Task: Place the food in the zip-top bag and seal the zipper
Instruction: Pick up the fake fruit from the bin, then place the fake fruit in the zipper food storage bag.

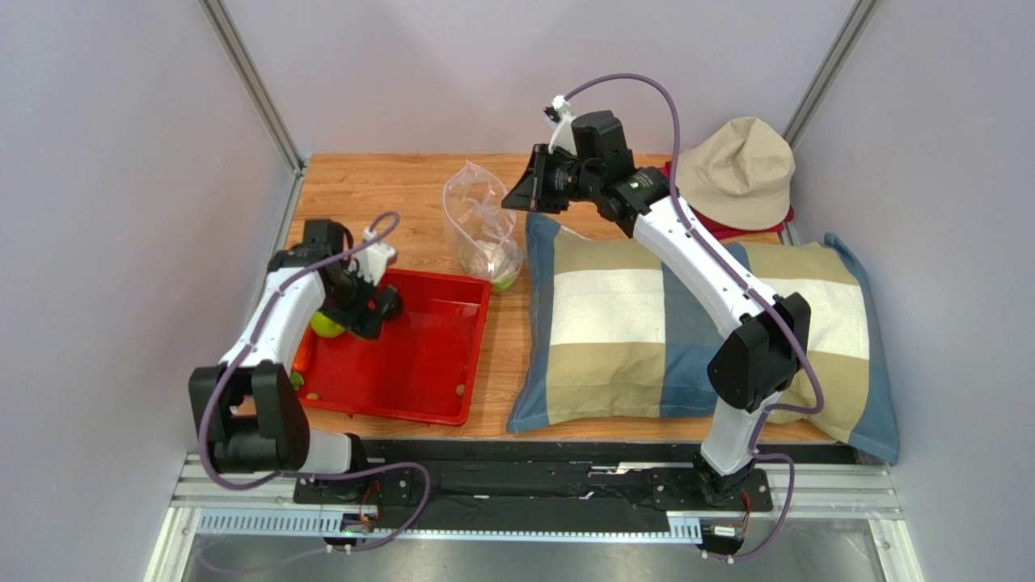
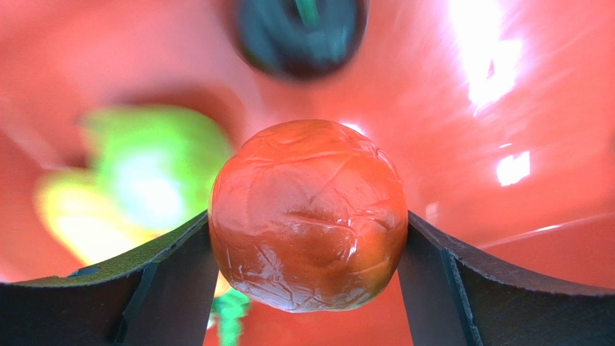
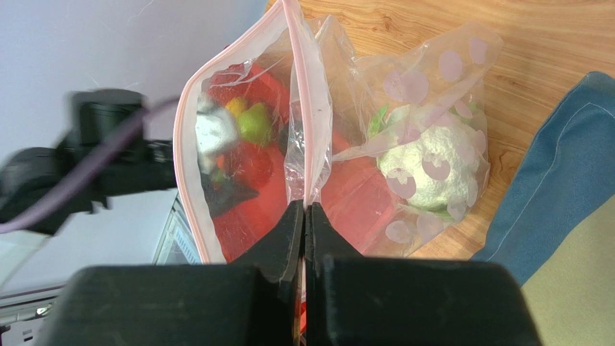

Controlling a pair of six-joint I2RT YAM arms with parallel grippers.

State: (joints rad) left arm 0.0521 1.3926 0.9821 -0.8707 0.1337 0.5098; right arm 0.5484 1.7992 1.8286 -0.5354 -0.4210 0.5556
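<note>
My left gripper [image 1: 365,303] is down in the red tray [image 1: 419,364], shut on the red-orange fruit [image 2: 309,215], which fills the gap between its fingers. A green apple [image 2: 155,169] and a dark round fruit [image 2: 299,32] lie blurred behind it; a yellow-green piece [image 1: 326,324] shows beside the gripper. My right gripper [image 3: 305,210] is shut on the mouth edge of the clear zip-top bag [image 3: 404,144], holding it upright and open. Its pinkish zipper strip [image 3: 189,144] loops round the mouth. The white-green cauliflower [image 3: 427,167] sits inside the bag [image 1: 482,230].
A blue-and-cream checked pillow [image 1: 632,340] lies right of the bag under my right arm. A beige hat [image 1: 737,172] sits at the back right. Small bits [image 1: 459,389] lie on the tray floor. Grey walls close in on both sides.
</note>
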